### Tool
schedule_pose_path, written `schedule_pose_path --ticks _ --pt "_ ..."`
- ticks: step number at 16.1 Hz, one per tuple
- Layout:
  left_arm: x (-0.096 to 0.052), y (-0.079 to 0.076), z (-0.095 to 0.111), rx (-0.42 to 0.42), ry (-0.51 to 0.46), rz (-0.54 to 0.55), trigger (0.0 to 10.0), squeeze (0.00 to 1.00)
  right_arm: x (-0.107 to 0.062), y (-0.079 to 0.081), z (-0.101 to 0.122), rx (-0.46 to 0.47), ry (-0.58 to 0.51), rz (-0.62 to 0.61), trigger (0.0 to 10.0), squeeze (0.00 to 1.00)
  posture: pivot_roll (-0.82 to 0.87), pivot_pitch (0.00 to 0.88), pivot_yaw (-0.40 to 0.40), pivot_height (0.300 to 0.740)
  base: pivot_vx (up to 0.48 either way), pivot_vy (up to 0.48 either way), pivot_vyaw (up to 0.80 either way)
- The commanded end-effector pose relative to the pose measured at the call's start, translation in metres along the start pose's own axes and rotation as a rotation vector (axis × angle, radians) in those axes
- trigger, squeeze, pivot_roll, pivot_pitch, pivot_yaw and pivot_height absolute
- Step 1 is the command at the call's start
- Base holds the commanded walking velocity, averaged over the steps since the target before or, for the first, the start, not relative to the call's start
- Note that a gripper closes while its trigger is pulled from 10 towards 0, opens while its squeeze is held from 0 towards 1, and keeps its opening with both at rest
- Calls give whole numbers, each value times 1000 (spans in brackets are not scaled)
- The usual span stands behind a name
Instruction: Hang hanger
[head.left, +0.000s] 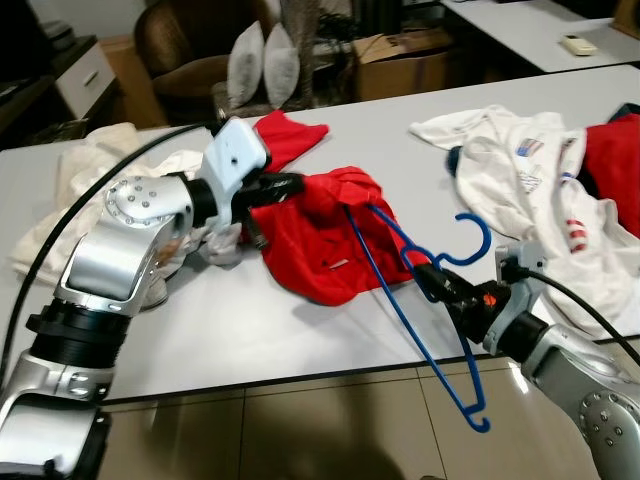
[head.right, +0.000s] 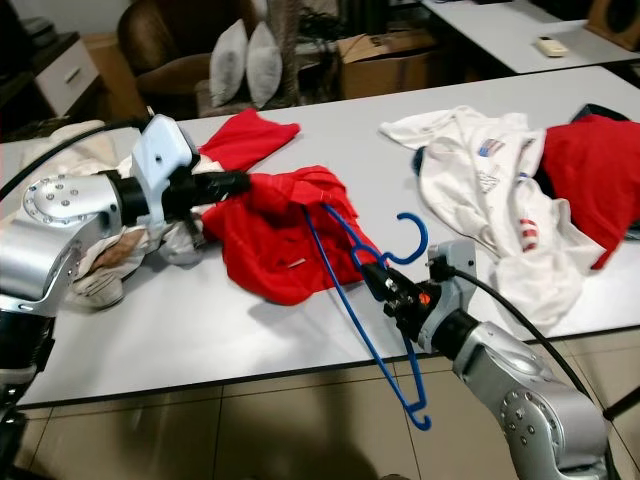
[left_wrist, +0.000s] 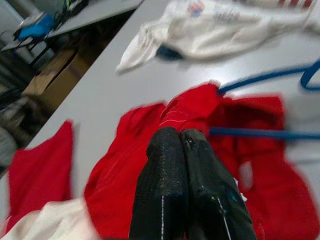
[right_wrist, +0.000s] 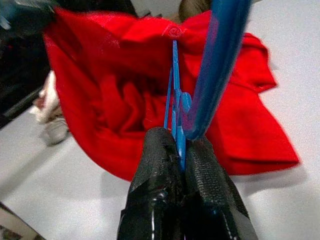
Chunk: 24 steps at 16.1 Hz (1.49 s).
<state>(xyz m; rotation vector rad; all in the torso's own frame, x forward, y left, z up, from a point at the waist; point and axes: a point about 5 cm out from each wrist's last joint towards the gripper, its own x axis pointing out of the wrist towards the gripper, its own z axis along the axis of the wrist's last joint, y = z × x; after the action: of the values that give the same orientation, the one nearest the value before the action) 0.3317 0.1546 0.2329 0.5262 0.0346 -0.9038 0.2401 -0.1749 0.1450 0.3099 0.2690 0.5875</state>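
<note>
Right arm: silver, reaching in from the near right corner, forearm angled up and toward the left over the front edge of the surface (head.left: 300, 360). Right pincer (head.left: 432, 272): black fingers closed tight on the blue hanger (head.left: 420, 320), gripping it just below the hook; the wrist view shows the blue wire pinched between the two pads.

Blue hanger: held tilted, hook up and curling to the right, one end hanging off the surface edge over the tiled floor (head.left: 300, 430), the other end pushed into the red shirt (head.left: 330, 235).

Red shirt: crumpled, lying on the white surface at centre, one edge lifted.

Left arm: elbow bent, large silver joint near the left edge, forearm running right across the surface. Left pincer (head.left: 290, 183): fingers pressed together, with a fold of the red shirt's lifted edge pinched at their tips.

Cream cloth (head.left: 90, 170): heaped under and behind the left arm.

Second red garment (head.left: 290, 135): just behind the left pincer.

White shirt (head.left: 520, 170): spread at far right, beside another red piece (head.left: 615, 165).

Beyond the surface: brown armchair (head.left: 190, 50) with two grey cushions (head.left: 265, 60), cardboard box (head.left: 405, 60).
</note>
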Motion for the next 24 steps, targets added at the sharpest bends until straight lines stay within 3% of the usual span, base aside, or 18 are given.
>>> schedule_pose_path --ticks 1,3,4,7,9,11,14,16,18,20,22,24 --pt "-2 2 -2 26 22 6 0 0 1 -1 3 9 -19 5 10000 0 -206 0 145 740 0 0 0" --pt "0 -3 -2 39 31 -19 0 0 16 -14 -9 219 -26 -63 10000 0 -207 0 142 740 0 0 0" --pt "4 -6 -1 38 18 -33 0 0 22 -10 -13 296 -43 -33 10000 0 -205 0 142 740 0 0 0" --pt "10 -13 3 29 -6 -66 0 0 37 -8 -14 415 -92 -48 10000 0 -205 0 147 740 0 0 0" --pt "10 -12 3 44 7 -74 0 0 60 -2 -5 537 -139 -16 10000 0 -195 0 156 740 0 0 0" --pt "8 -13 -2 29 16 -81 0 0 71 -5 4 650 -181 -46 10000 0 -188 0 156 740 0 0 0" --pt "7 -10 -2 39 10 -19 0 0 79 5 -7 572 -48 -28 10000 0 -181 0 144 740 0 0 0" --pt "4 10 10 59 -60 157 0 0 76 6 -25 545 67 -47 10000 0 -166 0 108 740 0 0 0" --pt "0 16 14 66 -80 206 0 0 73 5 -27 527 92 -47 10000 0 -164 0 102 740 0 0 0" --pt "-3 19 18 80 -101 231 0 0 66 2 -31 424 165 -48 10000 0 -163 0 85 740 0 0 0" --pt "-3 15 18 78 -107 220 0 0 63 0 -28 419 164 -34 10000 0 -162 0 71 740 0 0 0" --pt "-5 6 12 82 -77 157 0 0 65 -8 -16 436 93 -58 10000 0 -159 0 61 740 0 0 0"
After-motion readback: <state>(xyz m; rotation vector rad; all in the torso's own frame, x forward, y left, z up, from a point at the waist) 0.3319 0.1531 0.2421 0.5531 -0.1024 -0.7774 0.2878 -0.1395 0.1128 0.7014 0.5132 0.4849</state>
